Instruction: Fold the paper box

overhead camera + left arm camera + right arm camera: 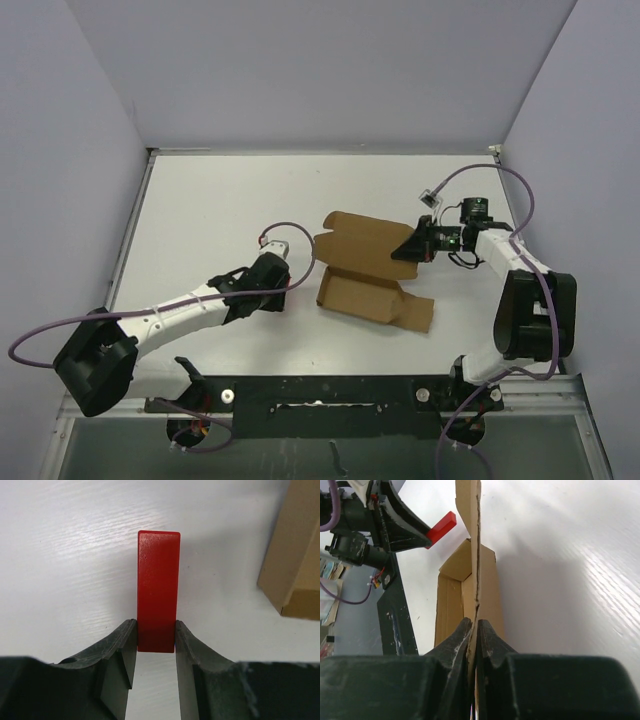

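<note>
The brown paper box (365, 270) lies partly folded in the middle of the table, its walls raised and one flap flat at the front right. My right gripper (410, 246) is shut on the box's raised back flap (476, 555), which stands edge-on between the jaws. My left gripper (285, 290) is shut on a small red block (157, 590) just left of the box. The box corner (295, 555) shows at the right of the left wrist view. The red block (442, 526) also shows in the right wrist view.
The white table (220, 210) is walled by lilac panels at the back and sides. A black mounting rail (320, 395) runs along the near edge. Purple cables (500, 180) loop off both arms.
</note>
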